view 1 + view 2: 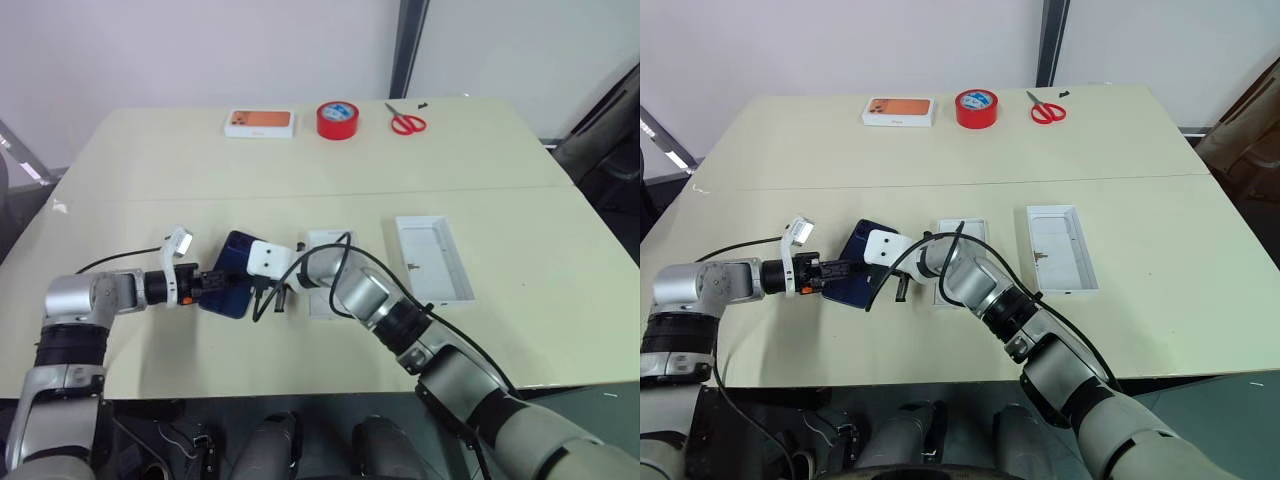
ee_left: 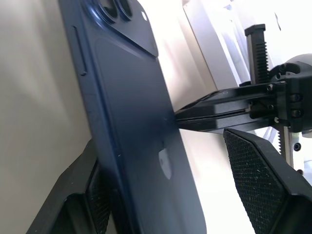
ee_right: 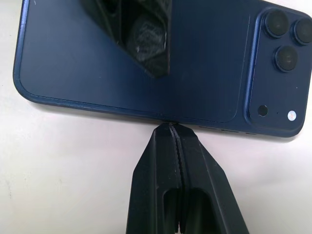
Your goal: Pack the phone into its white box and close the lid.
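The dark navy phone point(image 1: 233, 260) lies at the table's near left, back side up, camera bump point(image 3: 280, 39) showing. My left gripper point(image 1: 220, 283) is open and straddles one long edge of it: one finger sits under the phone, and the other pad point(image 2: 256, 180) stands off its back. My right gripper point(image 3: 171, 127) is shut, with its joined tips touching the phone's other long edge. The white box point(image 1: 326, 240) lies just right of the phone, partly hidden under my right arm. The lid point(image 1: 434, 258) rests open side up further right.
An orange-pictured white box point(image 1: 259, 122), a red tape roll point(image 1: 338, 119) and red scissors point(image 1: 406, 122) line the table's far edge. A black cable point(image 1: 335, 250) loops over my right wrist.
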Robot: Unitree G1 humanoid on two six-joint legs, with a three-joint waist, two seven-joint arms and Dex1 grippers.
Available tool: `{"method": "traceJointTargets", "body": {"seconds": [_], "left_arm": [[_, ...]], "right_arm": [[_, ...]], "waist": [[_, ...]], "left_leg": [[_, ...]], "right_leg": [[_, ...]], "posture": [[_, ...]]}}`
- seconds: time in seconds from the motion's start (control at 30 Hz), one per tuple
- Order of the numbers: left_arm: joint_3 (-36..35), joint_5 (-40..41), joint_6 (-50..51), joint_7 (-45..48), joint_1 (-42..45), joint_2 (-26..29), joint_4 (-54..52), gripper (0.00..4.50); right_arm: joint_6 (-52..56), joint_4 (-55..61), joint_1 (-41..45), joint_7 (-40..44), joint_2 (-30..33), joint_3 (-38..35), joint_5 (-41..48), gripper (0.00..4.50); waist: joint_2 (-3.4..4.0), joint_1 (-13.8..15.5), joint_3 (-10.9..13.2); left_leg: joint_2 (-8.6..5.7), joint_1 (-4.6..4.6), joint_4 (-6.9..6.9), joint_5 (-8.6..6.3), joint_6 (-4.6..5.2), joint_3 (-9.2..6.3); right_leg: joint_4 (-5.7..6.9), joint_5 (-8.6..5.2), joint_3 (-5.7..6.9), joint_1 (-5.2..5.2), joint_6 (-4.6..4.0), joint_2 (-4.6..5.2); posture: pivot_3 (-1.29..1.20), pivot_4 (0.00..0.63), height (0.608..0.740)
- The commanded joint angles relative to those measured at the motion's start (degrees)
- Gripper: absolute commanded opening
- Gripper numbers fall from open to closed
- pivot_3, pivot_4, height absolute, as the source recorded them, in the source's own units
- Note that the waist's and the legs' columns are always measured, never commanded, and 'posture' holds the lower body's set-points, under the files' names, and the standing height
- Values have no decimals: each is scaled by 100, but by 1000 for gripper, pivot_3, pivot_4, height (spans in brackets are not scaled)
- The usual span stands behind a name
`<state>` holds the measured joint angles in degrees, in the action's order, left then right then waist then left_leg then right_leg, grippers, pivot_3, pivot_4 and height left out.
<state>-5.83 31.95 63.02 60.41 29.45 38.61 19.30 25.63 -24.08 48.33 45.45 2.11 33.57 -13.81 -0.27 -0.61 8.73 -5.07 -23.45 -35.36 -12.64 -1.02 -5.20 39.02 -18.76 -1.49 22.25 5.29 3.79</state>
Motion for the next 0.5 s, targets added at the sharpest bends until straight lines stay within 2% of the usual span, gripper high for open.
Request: {"method": "traceJointTargets", "body": {"seconds": [0.03,0.13,0.27,0.5], "left_arm": [[235,7,194,-18,-175,-141,145,3473],[176,-24,147,-52,-193,-122,209,2654],[129,-46,88,-117,-210,-141,283,717],[-41,76,209,-248,-214,-254,375,717]], "right_arm": [[-75,-69,28,-38,27,-33,-56,30],[-109,-124,61,-59,63,-80,-56,0],[-177,-167,70,-83,77,-107,-63,0],[-254,-145,61,-111,104,-128,-55,0]], "waist": [[0,1,0],[0,-14,0],[-2,-9,-2],[-2,-13,-3]], "left_leg": [[0,0,0,0,-1,0],[0,0,0,0,-1,0],[1,0,2,1,-1,0],[2,2,2,0,-1,-2]], "right_leg": [[0,0,0,0,0,0],[0,0,0,1,0,0],[0,0,0,3,0,-1],[0,0,0,1,0,-2]], "posture": [[0,150,734],[0,150,734],[0,150,734],[0,150,734]]}}
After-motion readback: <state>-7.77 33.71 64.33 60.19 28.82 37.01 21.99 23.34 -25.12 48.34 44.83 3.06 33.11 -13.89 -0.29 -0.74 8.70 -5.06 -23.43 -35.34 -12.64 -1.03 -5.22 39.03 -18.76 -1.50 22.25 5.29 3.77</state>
